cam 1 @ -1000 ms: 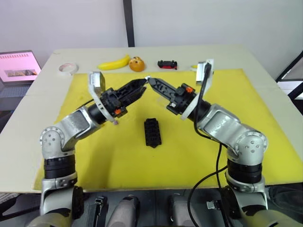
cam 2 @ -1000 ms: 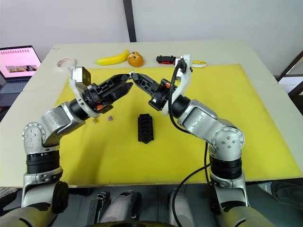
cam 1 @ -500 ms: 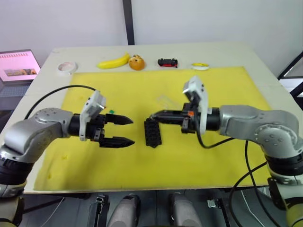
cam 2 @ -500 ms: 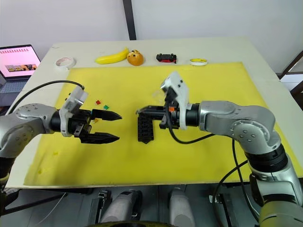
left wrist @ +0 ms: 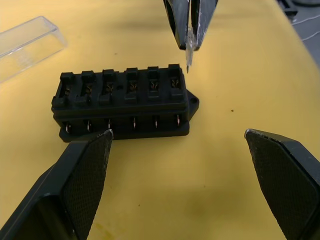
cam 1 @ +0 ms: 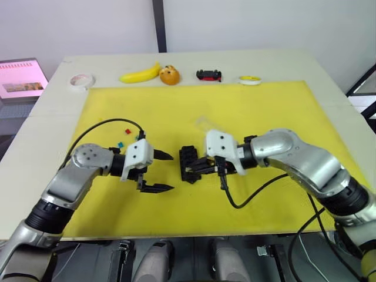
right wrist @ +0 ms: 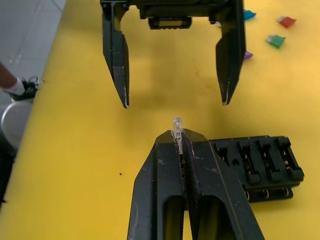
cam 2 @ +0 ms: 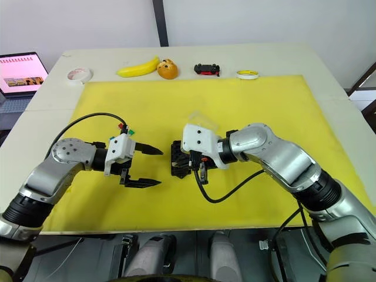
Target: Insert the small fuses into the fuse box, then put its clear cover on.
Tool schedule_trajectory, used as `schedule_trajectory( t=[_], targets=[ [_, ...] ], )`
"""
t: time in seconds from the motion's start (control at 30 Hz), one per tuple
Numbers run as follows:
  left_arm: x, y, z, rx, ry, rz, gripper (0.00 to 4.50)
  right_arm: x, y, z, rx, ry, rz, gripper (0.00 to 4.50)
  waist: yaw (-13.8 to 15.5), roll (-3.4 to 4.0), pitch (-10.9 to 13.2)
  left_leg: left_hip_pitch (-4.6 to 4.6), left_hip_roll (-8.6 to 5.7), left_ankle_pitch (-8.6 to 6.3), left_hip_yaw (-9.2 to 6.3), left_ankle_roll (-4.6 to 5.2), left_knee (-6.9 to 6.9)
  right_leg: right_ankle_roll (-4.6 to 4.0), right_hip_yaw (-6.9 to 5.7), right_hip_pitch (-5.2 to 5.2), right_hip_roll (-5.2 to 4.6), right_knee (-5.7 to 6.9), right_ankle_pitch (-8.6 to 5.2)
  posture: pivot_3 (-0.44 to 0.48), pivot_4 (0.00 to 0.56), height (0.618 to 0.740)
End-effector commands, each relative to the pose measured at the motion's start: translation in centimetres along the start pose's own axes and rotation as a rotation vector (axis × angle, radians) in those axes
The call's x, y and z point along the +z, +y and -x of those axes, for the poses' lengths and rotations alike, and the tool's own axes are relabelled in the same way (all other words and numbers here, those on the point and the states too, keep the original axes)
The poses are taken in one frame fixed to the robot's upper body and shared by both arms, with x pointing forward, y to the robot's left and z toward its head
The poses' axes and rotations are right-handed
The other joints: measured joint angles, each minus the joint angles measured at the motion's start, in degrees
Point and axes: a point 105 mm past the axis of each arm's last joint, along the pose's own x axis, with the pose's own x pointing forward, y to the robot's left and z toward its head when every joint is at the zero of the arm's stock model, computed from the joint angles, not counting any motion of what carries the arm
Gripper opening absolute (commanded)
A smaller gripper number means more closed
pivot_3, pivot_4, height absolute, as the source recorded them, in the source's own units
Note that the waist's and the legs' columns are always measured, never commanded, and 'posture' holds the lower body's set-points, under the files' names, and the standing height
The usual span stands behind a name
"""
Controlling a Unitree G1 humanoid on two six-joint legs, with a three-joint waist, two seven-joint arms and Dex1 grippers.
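Observation:
The black fuse box (cam 1: 189, 163) lies mid-mat, and its slots look empty in the left wrist view (left wrist: 122, 102). My right gripper (cam 1: 198, 169) hovers at the box's near end, shut on a small clear fuse (right wrist: 176, 125). My left gripper (cam 1: 171, 172) is open just left of the box, with its fingers (left wrist: 75, 190) facing it. The clear cover (cam 1: 204, 124) rests on the mat behind the box. Other small fuses, red (cam 2: 121, 124), green (cam 2: 129, 132), blue (right wrist: 248, 14) and purple (right wrist: 247, 55), lie behind the left gripper.
Along the back of the table sit a banana (cam 1: 141, 74), an orange (cam 1: 170, 76), a toy car (cam 1: 208, 74), a tape roll (cam 1: 81, 80) and a yellow tape ring (cam 1: 251, 80). A laptop (cam 1: 23, 76) stands at the far left. The yellow mat (cam 1: 282, 111) covers the work area.
Both arms have come down from the raised pose to the mat. The left gripper has turned and is now left of the fuse box, and the right gripper has closed in on the box's near end.

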Motion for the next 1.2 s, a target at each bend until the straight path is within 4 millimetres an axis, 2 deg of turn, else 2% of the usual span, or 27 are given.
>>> schedule_trajectory(
  t=[0.03,0.63,1.2],
  targets=[
    [0.7,0.2,-0.2,0.015,-0.006,-0.059,4.45,0.5,-0.6,0.3,-0.01,0.013,0.079,0.0,0.02,0.0,0.0,0.0,0.0,0.0,0.0,0.0,0.0,0.0,-0.01,0.01,0.0,0.0,0.01,0.0,0.15,0.74],
    [0.7,-0.2,-1.1,0.003,-0.012,-0.086,4.45,-0.1,-0.6,-0.1,0.021,0.039,0.123,0.0,-0.05,0.0,0.0,0.02,0.0,0.04,-0.02,-0.07,0.07,0.0,-0.03,0.01,0.02,0.1,0.01,0.0,0.15,0.74],
    [1.6,-0.1,-1.5,0.007,-0.034,-0.091,4.45,-1.0,-0.6,-0.3,0.022,0.073,0.133,0.0,-0.1,0.01,-0.01,0.02,-0.01,0.05,-0.02,-0.08,0.21,0.0,-0.03,0.01,0.03,0.28,0.01,0.0,0.15,0.74]
  ],
)
